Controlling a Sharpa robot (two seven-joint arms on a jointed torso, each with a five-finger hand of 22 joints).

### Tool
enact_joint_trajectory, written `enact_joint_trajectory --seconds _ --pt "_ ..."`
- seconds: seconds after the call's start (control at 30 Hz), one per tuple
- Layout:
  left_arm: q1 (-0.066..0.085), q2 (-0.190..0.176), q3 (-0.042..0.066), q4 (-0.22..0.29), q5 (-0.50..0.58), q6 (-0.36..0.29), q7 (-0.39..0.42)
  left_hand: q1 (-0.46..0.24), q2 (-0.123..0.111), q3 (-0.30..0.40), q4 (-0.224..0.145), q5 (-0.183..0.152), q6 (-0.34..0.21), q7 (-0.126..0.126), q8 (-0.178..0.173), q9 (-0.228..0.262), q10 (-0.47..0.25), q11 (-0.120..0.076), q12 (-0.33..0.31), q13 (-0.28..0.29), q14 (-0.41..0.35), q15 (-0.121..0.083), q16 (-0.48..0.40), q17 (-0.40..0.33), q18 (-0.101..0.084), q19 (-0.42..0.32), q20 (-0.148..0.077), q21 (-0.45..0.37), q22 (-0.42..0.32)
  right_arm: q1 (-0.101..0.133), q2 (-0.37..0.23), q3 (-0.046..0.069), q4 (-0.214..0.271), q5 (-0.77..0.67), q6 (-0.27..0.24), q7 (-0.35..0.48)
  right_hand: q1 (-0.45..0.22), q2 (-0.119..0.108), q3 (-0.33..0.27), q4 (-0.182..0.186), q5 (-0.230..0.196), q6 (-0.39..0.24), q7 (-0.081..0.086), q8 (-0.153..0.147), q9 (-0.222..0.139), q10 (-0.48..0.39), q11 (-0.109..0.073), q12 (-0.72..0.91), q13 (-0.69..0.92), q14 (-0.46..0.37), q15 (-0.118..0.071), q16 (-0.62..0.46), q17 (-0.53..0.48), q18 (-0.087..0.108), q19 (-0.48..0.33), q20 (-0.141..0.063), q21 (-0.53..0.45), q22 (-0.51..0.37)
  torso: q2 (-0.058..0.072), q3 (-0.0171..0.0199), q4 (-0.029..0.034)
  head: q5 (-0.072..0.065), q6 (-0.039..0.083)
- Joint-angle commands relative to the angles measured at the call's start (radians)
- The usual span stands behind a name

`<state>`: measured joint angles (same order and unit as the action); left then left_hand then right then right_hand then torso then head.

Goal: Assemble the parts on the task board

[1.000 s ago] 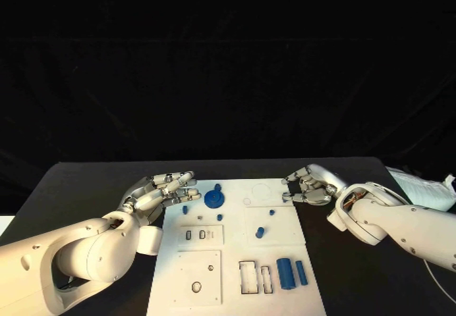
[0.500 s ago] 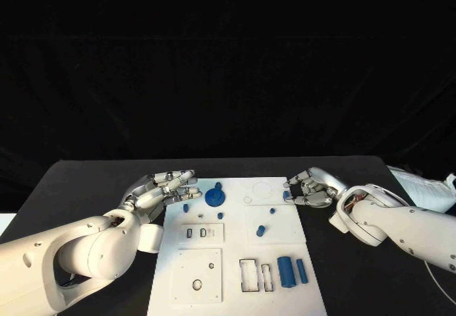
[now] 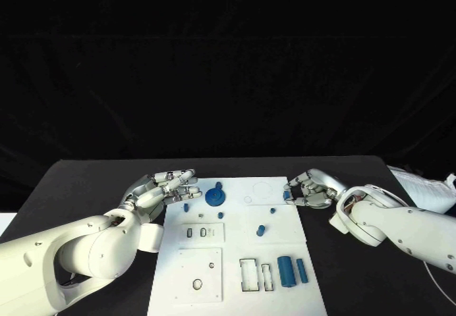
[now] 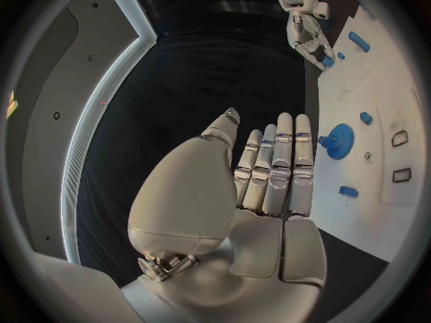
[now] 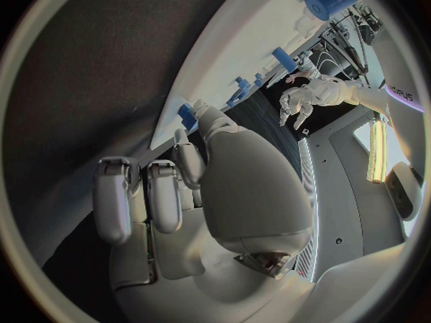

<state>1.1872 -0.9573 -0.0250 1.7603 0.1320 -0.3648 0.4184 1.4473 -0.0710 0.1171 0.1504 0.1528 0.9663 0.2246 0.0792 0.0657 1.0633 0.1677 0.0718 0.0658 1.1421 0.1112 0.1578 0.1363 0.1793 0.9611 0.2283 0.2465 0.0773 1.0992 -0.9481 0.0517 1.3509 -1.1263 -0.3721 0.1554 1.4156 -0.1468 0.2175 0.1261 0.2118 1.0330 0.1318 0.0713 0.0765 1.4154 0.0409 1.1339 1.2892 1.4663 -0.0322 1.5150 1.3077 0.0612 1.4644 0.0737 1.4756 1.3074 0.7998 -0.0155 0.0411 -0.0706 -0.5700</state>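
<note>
Fingers straight and together on left hand [image 3: 161, 189], holding nothing, at 9 o'clock of task board [image 3: 238, 263]. Blue gear [image 3: 215, 195] just beside its fingertips. Right hand [image 3: 310, 188] at 2 o'clock has fingers around, not yet closed on, small blue part [image 3: 287, 195].

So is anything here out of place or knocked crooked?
Nothing stands out. The blue parts, such as the gear and the two cylinders, sit neatly on the white task board, which lies square on the black table.
</note>
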Motion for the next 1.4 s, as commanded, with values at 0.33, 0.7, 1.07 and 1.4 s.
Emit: enact_joint_trajectory --seconds 0.33,0.7,1.07,1.4 --pt "0.0 0.002 0.0 0.001 0.0 0.021 0.006 0.002 0.009 -0.001 -0.007 -0.006 0.001 0.001 -0.004 -0.001 0.001 0.001 -0.005 -0.001 0.002 0.005 -0.004 0.002 0.005 0.007 -0.001 -0.006 -0.002 -0.004 0.02 0.0 -0.017 -0.012 0.023 0.004 -0.002 0.036 0.016 -0.015 -0.025 0.038 -0.007 0.01 0.005 0.016 -0.006 0.025 0.014 0.088 -0.004 0.013 0.183 -0.019 0.015 -0.002 0.009 0.067 0.0 -0.001 0.0006 0.0 -0.004" --pt "0.0 0.002 0.0 0.001 0.0 0.019 0.005 0.004 0.011 0.0 -0.009 -0.006 0.002 0.0 -0.005 0.0 0.001 0.001 -0.005 -0.001 0.003 0.005 -0.005 0.002 0.005 0.008 -0.001 -0.007 -0.002 -0.005 0.024 0.0 -0.018 -0.013 0.012 0.005 0.01 0.082 0.046 -0.041 -0.064 0.128 -0.038 0.041 0.021 0.026 -0.031 0.046 0.03 0.092 -0.023 0.023 0.202 -0.022 0.022 -0.017 0.016 0.081 0.0 -0.0005 0.0002 0.001 -0.006" --pt "0.0 0.002 0.0 -0.002 0.0 0.019 0.005 0.004 0.011 0.0 -0.009 -0.006 0.002 0.0 -0.005 0.0 0.001 0.001 -0.005 -0.001 0.003 0.005 -0.005 0.002 0.005 0.008 -0.001 -0.007 -0.002 -0.001 0.017 0.006 0.019 -0.004 -0.043 -0.011 0.004 0.106 0.061 -0.066 -0.107 0.166 -0.059 0.059 0.034 0.042 -0.048 0.08 0.054 0.096 -0.039 0.035 0.224 -0.024 0.028 -0.034 0.022 0.094 -0.002 -0.0012 0.0002 0.002 -0.009" --pt "0.0 0.008 0.0 -0.014 0.0 0.019 0.005 0.005 0.012 0.0 -0.01 -0.005 0.002 0.0 -0.005 0.0 0.001 0.001 -0.006 -0.001 0.003 0.005 -0.006 0.002 0.005 0.008 -0.001 -0.008 -0.003 0.024 0.026 0.009 0.162 -0.02 -0.069 -0.105 -0.017 0.115 0.059 -0.063 -0.115 0.166 -0.062 0.058 0.036 0.045 -0.05 0.082 0.057 0.097 -0.041 0.038 0.229 -0.024 0.027 -0.037 0.021 0.093 -0.008 -0.0034 0.0012 0.006 -0.013"
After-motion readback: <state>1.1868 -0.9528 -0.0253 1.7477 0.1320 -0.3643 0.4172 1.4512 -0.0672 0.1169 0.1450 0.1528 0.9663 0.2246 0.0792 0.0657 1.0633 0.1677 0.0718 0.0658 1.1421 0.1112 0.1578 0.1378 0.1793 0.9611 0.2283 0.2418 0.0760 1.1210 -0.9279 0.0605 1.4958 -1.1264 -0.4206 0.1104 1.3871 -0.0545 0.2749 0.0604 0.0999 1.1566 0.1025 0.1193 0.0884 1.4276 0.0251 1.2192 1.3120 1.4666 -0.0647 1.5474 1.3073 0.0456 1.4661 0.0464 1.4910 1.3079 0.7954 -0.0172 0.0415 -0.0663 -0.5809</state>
